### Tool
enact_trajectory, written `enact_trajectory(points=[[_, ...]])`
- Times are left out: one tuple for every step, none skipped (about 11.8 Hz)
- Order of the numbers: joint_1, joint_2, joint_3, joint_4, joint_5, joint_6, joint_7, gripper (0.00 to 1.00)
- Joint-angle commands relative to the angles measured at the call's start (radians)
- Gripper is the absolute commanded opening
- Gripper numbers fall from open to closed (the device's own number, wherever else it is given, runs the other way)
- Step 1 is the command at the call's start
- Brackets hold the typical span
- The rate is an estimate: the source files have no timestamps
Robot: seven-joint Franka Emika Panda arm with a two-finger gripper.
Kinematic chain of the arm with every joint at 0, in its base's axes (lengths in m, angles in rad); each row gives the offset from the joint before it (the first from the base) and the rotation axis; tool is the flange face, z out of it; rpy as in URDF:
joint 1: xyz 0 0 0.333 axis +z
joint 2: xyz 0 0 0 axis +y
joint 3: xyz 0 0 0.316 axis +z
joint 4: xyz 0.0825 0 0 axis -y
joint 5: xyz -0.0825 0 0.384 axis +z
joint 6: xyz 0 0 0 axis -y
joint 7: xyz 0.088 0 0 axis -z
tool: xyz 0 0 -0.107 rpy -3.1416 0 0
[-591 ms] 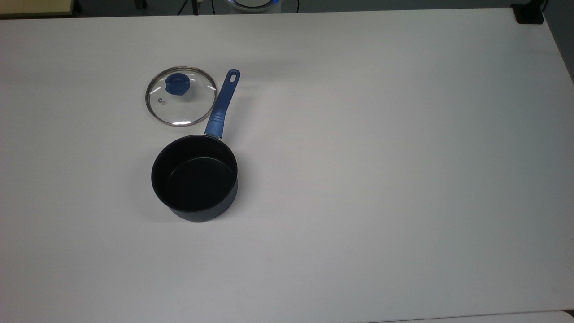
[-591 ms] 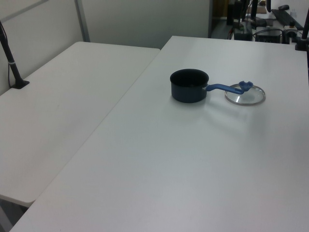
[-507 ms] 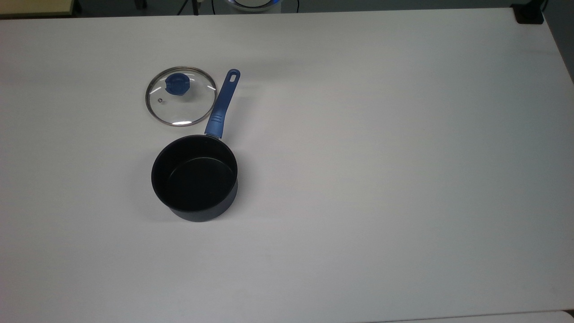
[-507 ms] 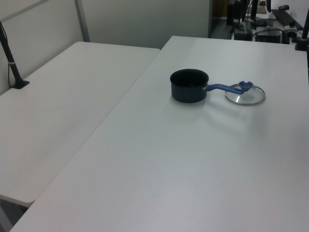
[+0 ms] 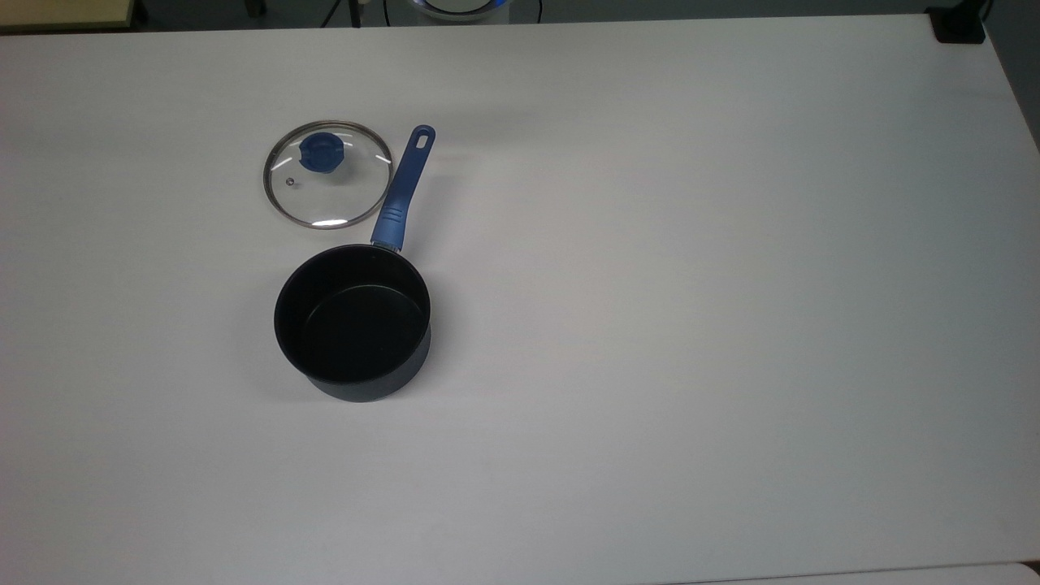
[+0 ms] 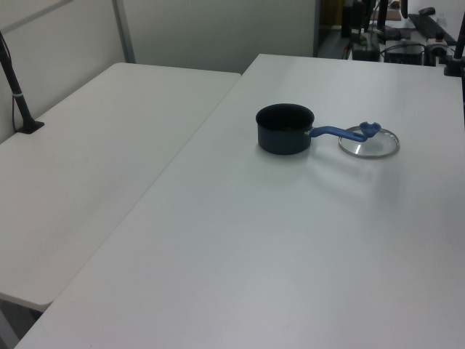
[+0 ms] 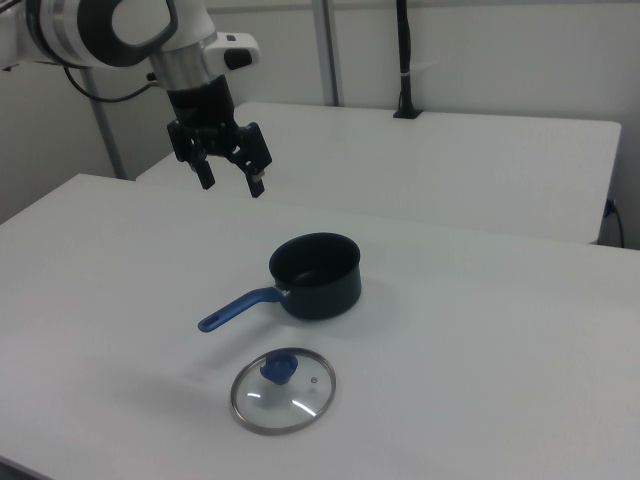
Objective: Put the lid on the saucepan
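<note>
Lid (image 5: 327, 175) flat on table (image 5: 691, 284), upper left of top view, just beside saucepan (image 5: 353, 323) handle. Rigid, smooth glass, likely fragile: best pinched by blue knob (image 5: 322, 152). Gripper (image 7: 229, 182) spread wide, empty, upper left of right view.

arm raised, gripper (image 7: 232, 180) pointing down, fingers spread, holding nothing

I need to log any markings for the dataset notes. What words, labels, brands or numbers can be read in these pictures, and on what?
None can be read.
The lid: no text on the glass or its blue knob.
The saucepan: no brand or number visible on its body or handle.
The table: plain white, unmarked.
The gripper: no legible label.
</note>
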Motion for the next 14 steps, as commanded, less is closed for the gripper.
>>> enact_trajectory(points=[[0.013,-0.016,-0.035,-0.002,0.026,-0.019,-0.019,1.0],[0.017,-0.017,-0.076,-0.001,0.031,-0.024,-0.031,1.0],[0.013,-0.029,-0.086,-0.005,0.025,-0.033,-0.082,1.0],[0.007,-0.02,-0.087,-0.007,0.011,-0.044,-0.184,1.0],[-0.004,-0.011,-0.09,-0.021,-0.007,-0.044,-0.264,1.0],[-0.015,-0.014,-0.09,-0.072,-0.061,-0.042,-0.257,1.0],[-0.035,-0.014,-0.092,-0.108,-0.07,-0.045,-0.242,1.0],[-0.058,-0.02,-0.105,-0.178,-0.07,-0.025,-0.211,1.0],[-0.062,-0.026,-0.11,-0.255,-0.069,0.049,-0.206,1.0],[-0.071,-0.026,-0.11,-0.347,-0.067,0.152,-0.203,1.0],[-0.075,-0.02,-0.11,-0.426,-0.067,0.262,-0.188,1.0],[-0.075,-0.008,-0.11,-0.491,-0.067,0.356,-0.17,1.0],[-0.073,0.01,-0.109,-0.533,-0.066,0.41,-0.17,1.0],[-0.067,0.035,-0.104,-0.554,-0.066,0.424,-0.167,1.0]])
